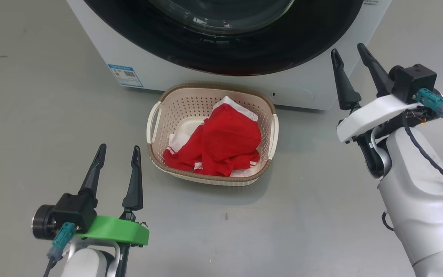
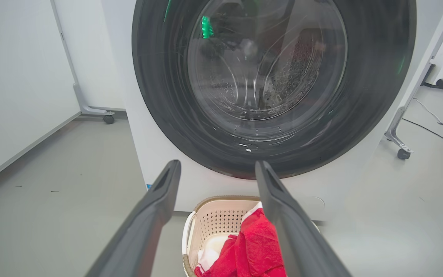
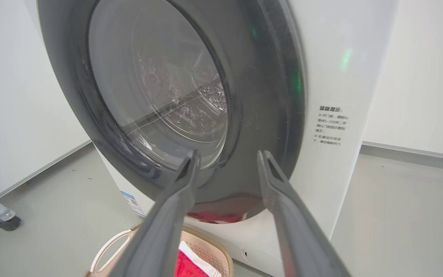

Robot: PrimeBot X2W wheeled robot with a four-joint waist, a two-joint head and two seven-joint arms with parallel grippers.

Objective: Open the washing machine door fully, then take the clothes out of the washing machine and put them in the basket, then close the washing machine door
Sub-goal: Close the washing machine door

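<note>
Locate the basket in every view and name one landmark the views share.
Head view: basket at centre, on the floor before the washer.
Left wrist view: basket at bottom centre, cut by the edge.
Right wrist view: basket at bottom, left of centre, cut by the edge.
Shared landmark: the door, its black ring just above the basket in each view.

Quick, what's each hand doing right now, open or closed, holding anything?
Left hand: open, holding nothing.
Right hand: open, holding nothing.
</note>
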